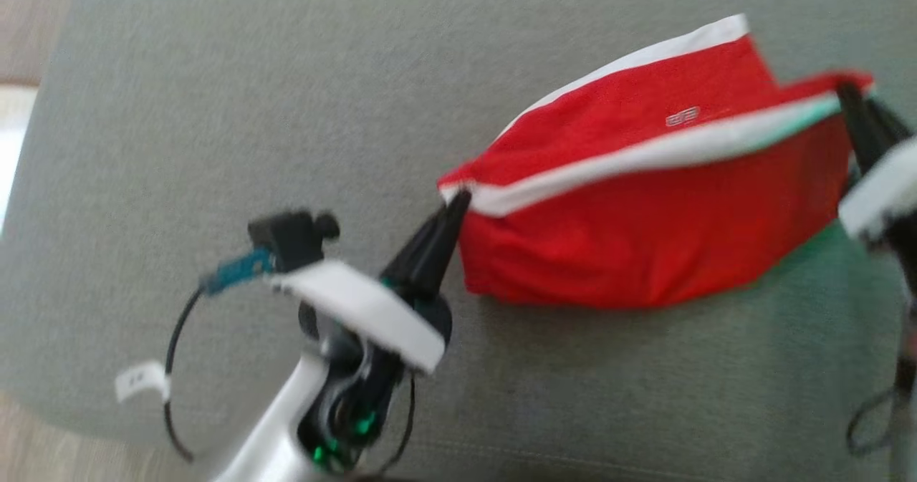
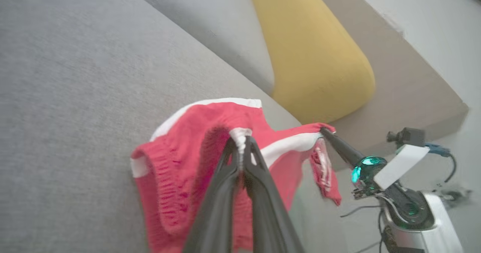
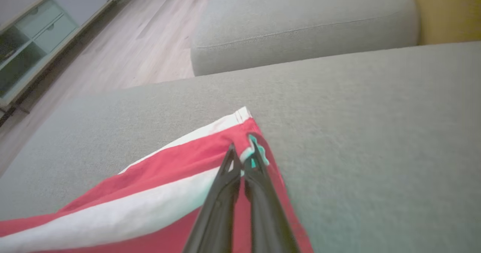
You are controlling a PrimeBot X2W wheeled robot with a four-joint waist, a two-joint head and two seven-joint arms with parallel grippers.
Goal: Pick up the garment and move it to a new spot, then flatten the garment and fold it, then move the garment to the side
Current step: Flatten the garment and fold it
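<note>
Closest in, at the lower left of the head view, the pale left arm comes up with a black cable looping off it. Its left end effector is closed tight on the left corner of the garment, and the dark fingers pinch the white band there. The garment is a pair of red shorts with white trim and a small pale logo. It hangs stretched across the middle and right of the frame, sagging low over the grey sofa. I can't tell whether its bottom edge touches the cushion. At the upper right, the right end effector is also clamped shut, gripping the garment's other corner where the white band meets the red.

In the left wrist view, a yellow cushion leans at the top centre, behind the sofa seat. In the right wrist view, a wooden floor and a pale cabinet fill the upper left.
</note>
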